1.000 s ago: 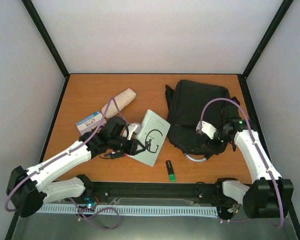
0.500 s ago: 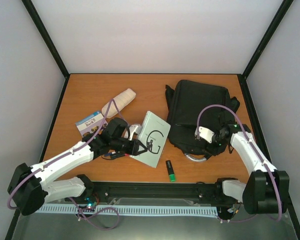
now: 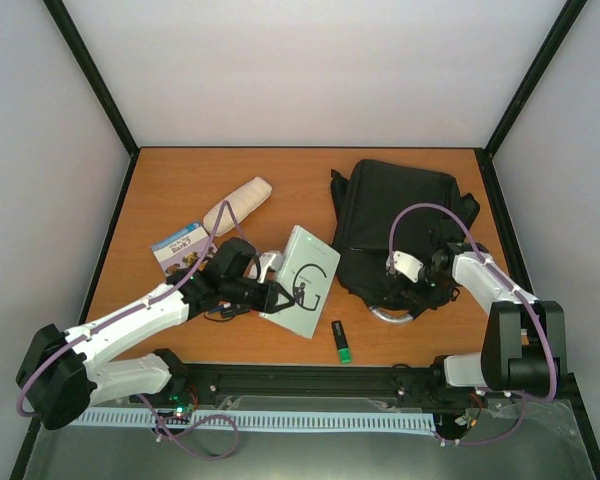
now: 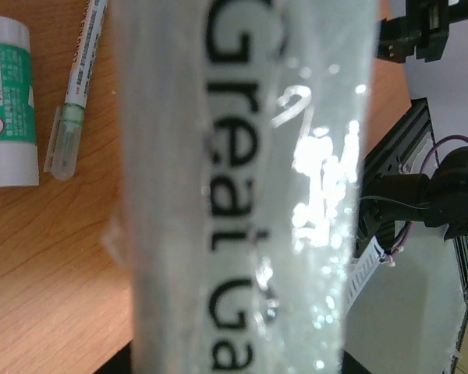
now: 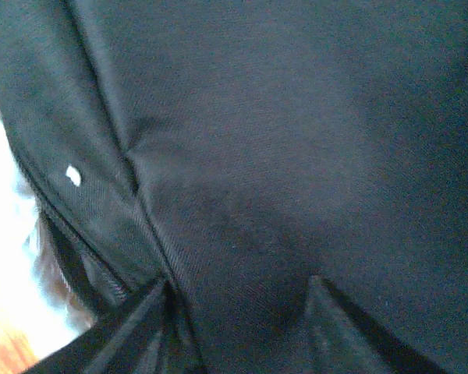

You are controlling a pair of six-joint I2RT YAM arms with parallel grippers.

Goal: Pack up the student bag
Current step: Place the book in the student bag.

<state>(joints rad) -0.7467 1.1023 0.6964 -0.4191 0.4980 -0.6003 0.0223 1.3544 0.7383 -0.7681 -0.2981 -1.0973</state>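
Between pale walls point(image 3: 310, 70), a wooden table point(image 3: 180, 185) bears the student bag point(image 3: 380, 215).

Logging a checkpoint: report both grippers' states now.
Left gripper: closed on pale green book.
Right gripper: at large black fabric backpack; grip cannot be told.

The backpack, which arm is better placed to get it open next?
Right. The right gripper sits against the backpack fabric, near the grey handle. The left gripper is shut on the pale green book, beside the bag.
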